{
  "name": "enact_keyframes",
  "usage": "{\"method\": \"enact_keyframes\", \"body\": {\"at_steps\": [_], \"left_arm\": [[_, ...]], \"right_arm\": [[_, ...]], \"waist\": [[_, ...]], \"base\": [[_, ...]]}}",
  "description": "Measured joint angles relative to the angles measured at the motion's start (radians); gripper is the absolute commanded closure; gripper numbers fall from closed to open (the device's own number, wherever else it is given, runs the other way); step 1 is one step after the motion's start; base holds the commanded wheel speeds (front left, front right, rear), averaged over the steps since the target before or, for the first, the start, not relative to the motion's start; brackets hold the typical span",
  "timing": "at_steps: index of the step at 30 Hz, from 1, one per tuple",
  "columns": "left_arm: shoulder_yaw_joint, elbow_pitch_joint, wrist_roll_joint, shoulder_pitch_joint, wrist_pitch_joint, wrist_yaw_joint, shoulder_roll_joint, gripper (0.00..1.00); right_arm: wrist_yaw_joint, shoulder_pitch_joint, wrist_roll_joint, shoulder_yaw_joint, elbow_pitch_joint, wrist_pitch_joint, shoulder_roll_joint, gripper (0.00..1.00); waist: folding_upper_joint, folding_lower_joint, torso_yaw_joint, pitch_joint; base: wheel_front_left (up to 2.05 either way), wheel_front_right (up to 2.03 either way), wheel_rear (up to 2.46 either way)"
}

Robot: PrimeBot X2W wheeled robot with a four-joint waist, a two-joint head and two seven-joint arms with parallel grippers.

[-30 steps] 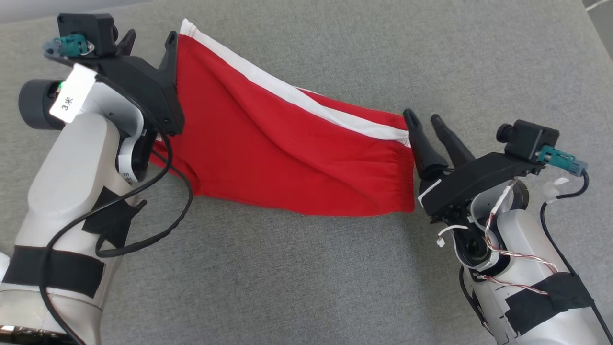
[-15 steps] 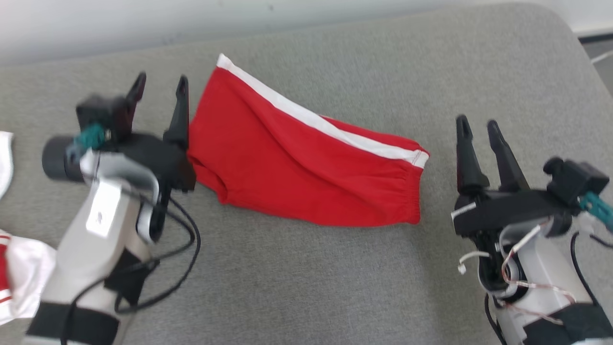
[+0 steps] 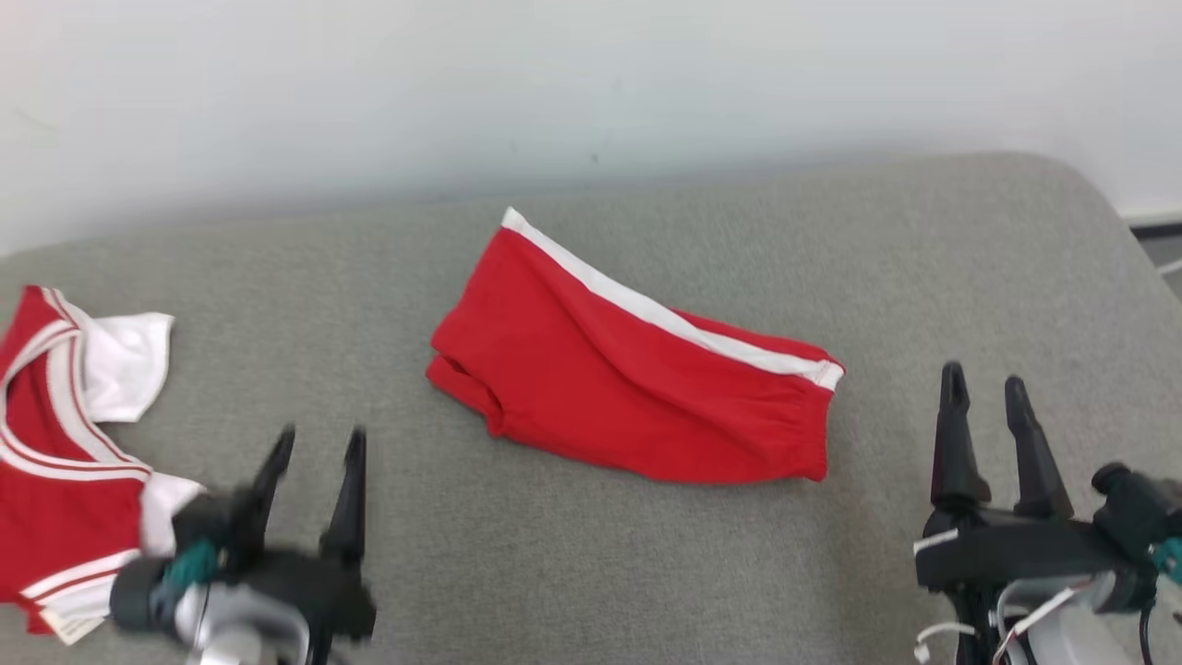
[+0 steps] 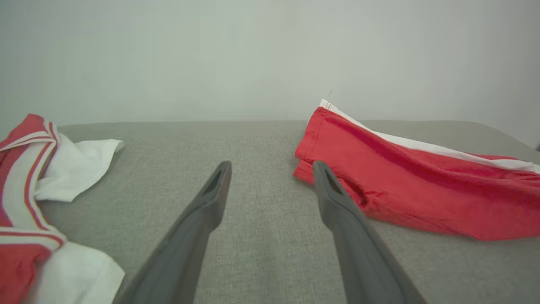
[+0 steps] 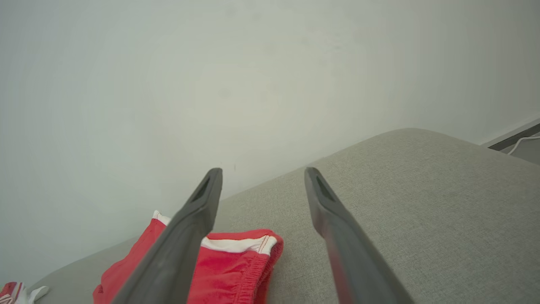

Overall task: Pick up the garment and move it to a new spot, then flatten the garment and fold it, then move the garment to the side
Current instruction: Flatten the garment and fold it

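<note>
garment (image 3: 628, 397) laid mid-frame, apart from both | left gripper (image 3: 320, 443) lower left, spread wide, empty | right gripper (image 3: 982, 383) lower right, likewise

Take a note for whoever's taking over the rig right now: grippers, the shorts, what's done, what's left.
Left gripper: open, empty, clear of the shorts on their left.
Right gripper: open, empty, to their right.
Shorts: folded, lying free on the cushion; jersey crumpled at far left.
Done: flatten and fold, by the look of it.
Left: move the shorts aside.
</note>
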Motion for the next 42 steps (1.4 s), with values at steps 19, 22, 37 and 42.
{"method": "enact_keyframes", "body": {"at_steps": [19,22,37,42], "left_arm": [[0.075,-0.382,-0.01,0.394,0.0,0.053,0.044,0.0],[0.071,-0.421,-0.018,0.425,0.0,0.047,0.057,0.0],[0.071,-0.52,-0.04,0.475,0.035,0.026,0.1,0.0],[0.069,-0.542,-0.042,0.482,0.053,0.027,0.103,0.0]], "right_arm": [[-0.018,0.184,-0.104,-0.059,-0.09,-0.003,0.01,0.0],[-0.018,0.198,-0.104,-0.071,-0.082,-0.003,0.011,0.0],[-0.018,0.196,-0.115,-0.056,-0.057,-0.003,0.022,0.0],[-0.02,0.191,-0.12,-0.054,-0.057,-0.003,0.025,0.0]], "waist": [[0.0,0.0001,0.111,-0.118],[0.0001,0.0002,0.131,-0.119],[0.0001,0.0003,0.138,-0.102],[0.0002,0.0003,0.127,-0.088]], "base": [[0.0,0.0,0.0],[0.0,0.0,0.0],[0.0,0.0,0.0],[0.0,0.0,0.0]]}}
